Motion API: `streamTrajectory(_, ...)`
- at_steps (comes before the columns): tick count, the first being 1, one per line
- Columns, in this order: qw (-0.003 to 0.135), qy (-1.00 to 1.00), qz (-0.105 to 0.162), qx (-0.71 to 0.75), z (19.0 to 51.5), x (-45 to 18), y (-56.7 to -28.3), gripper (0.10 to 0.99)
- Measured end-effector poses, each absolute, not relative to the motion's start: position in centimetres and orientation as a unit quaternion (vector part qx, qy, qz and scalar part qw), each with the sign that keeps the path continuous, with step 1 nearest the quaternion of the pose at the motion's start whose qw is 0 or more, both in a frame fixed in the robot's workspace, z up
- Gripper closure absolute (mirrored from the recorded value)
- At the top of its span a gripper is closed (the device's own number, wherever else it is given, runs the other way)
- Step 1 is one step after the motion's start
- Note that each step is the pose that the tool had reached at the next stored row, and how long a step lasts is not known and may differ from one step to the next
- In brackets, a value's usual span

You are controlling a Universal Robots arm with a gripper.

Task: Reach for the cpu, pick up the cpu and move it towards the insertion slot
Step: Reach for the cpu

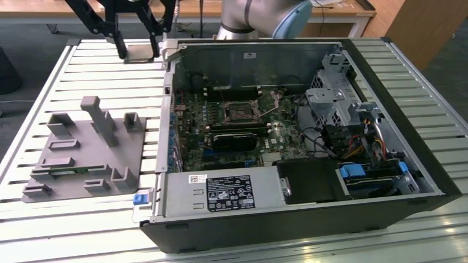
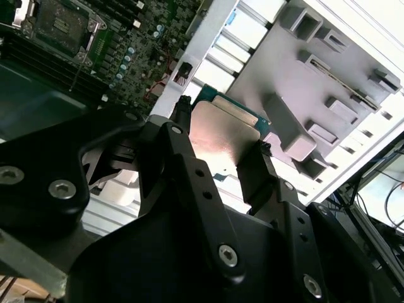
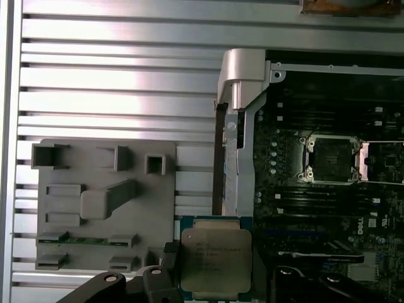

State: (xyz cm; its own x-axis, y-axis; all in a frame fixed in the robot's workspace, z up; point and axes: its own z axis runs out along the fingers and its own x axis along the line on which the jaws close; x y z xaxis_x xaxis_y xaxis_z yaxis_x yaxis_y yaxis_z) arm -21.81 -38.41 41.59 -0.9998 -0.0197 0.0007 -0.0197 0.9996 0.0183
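Black fingers (image 2: 183,164) are seen closest in the second wrist view, clamped on two opposite edges of the cpu (image 2: 222,136), so the hand (image 2: 218,148) is closed on the chip and its flat metal top is left uncovered. By that edge grip the chip is kept level and its underside untouched, which is judged to suit a later seating in a socket.

Going left to right in the exterior view, the grey fixture (image 1: 87,159) lies at nine o'clock on the slatted worktop (image 1: 44,87); the hand (image 1: 139,41) hangs at about eleven o'clock, raised above the worktop just outside the pc case (image 1: 409,142); the slot (image 1: 239,112) sits near the centre, inside the case. The cpu is thus carried in the air, well apart from the slot.

In the first wrist view the cpu (image 3: 214,262) is shown face-on at six o'clock, with the fixture (image 3: 101,208) at nine and the slot (image 3: 329,159) at three, its cover swung open beside it. That top-down relation is not given by the exterior view, where the held chip is seen small between the fingertips.
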Motion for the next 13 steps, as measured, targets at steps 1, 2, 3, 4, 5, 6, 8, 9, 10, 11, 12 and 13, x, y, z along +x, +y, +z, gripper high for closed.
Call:
streamTrajectory(1,0.000,-1.000,-0.009,0.010,41.6,-21.7,-38.4,0.545)
streamTrajectory(2,0.000,-1.000,-0.009,0.010,41.6,-21.6,-38.4,0.545)
streamTrajectory(3,0.000,-1.000,-0.009,0.010,41.6,-21.5,-38.3,0.545)
streamTrajectory(4,0.000,-1.000,-0.009,0.010,41.6,-21.4,-38.3,0.545)
streamTrajectory(5,0.000,-1.000,-0.009,0.010,41.6,-21.3,-38.3,0.545)
streamTrajectory(6,0.000,-1.000,-0.009,0.010,41.6,-21.2,-38.3,0.545)
streamTrajectory(8,0.000,-1.000,-0.009,0.010,41.6,-20.9,-38.2,0.545)
streamTrajectory(9,0.000,-1.000,-0.009,0.010,41.6,-20.8,-38.2,0.545)
streamTrajectory(10,0.000,-1.000,-0.009,0.010,41.6,-20.7,-38.2,0.545)
streamTrajectory(11,0.000,-1.000,-0.009,0.010,41.6,-20.5,-38.1,0.545)
streamTrajectory(12,0.000,-1.000,-0.009,0.010,41.6,-20.4,-38.1,0.545)
streamTrajectory(13,0.000,-1.000,-0.009,0.010,41.6,-20.3,-38.0,0.545)
